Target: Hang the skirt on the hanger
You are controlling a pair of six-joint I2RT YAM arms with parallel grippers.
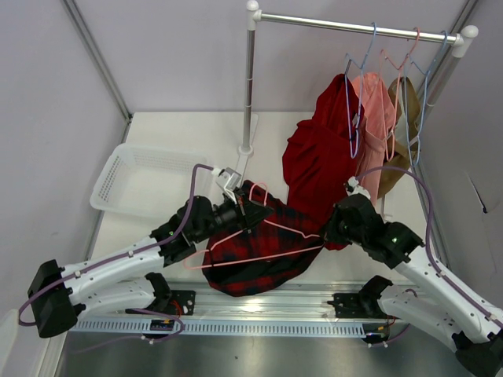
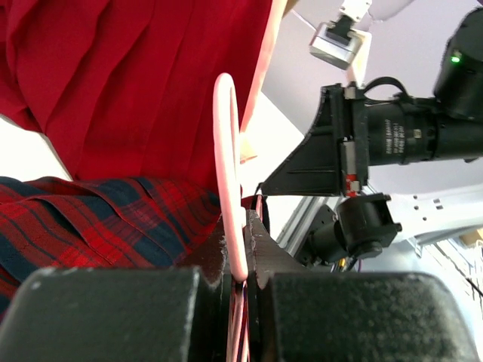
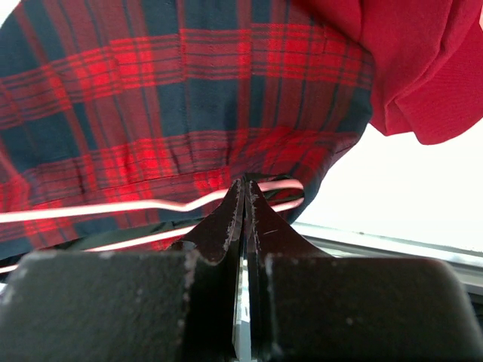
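Observation:
The red-and-black plaid skirt (image 1: 251,265) is held up off the table between my arms, with the pale-pink hanger (image 1: 291,229) held in the air at it. My left gripper (image 1: 245,210) is shut on the hanger's wire near its hook; the left wrist view shows the pink wire (image 2: 226,151) pinched between the jaws of that gripper (image 2: 243,219), with the skirt (image 2: 90,219) to the left. My right gripper (image 1: 330,229) is shut at the hanger's right end. In the right wrist view it (image 3: 245,185) pinches a thin dark strip of the skirt (image 3: 151,98) where the hanger (image 3: 113,205) ends.
A plain red garment (image 1: 318,157) hangs from the rack rail (image 1: 354,26) down to the table beside the skirt, with a salmon-pink one (image 1: 377,110) and blue hangers (image 1: 357,63) to its right. The rack pole (image 1: 249,86) stands behind. A white basket (image 1: 149,181) sits at the left.

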